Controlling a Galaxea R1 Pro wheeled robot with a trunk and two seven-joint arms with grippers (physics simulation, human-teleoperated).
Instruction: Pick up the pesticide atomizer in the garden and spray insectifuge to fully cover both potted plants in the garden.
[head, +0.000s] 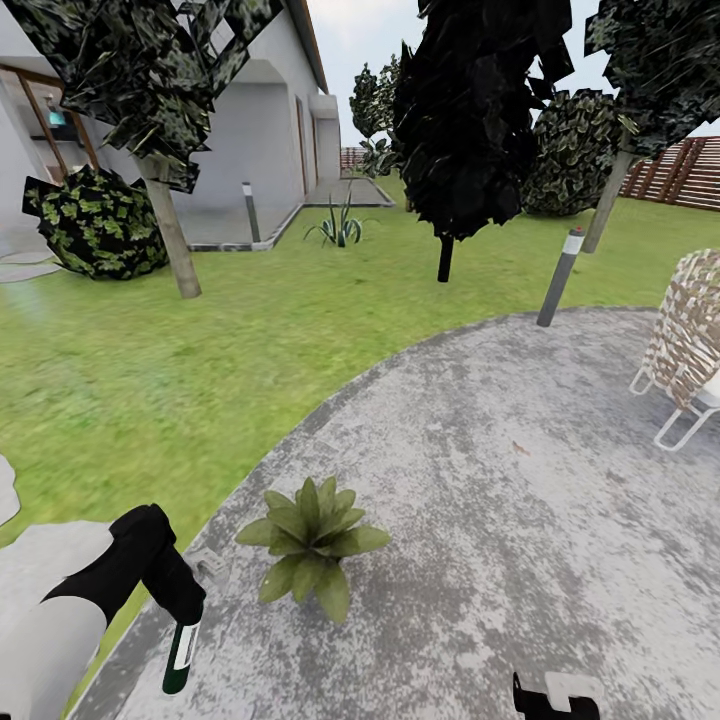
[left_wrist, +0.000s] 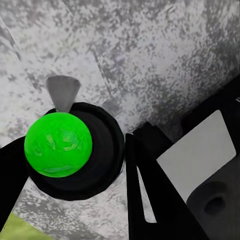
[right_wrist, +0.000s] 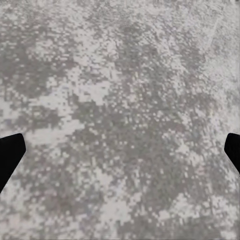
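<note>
head view: the left gripper (head: 190, 610) grips the pesticide atomizer (head: 181, 658), hanging over the patio (head: 520, 500) edge beside a potted plant (head: 312, 542). left wrist view: fingers clamp the bottle (left_wrist: 65, 147). right wrist view: fingertips (right_wrist: 10, 152) spread wide, holding nothing.

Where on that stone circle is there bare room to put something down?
Most of the patio is bare: the broad grey stretch between the potted plant, the bollard light and the wicker chair. It is crowded only near the plant, where the left tool holds the pesticide atomizer.
</note>
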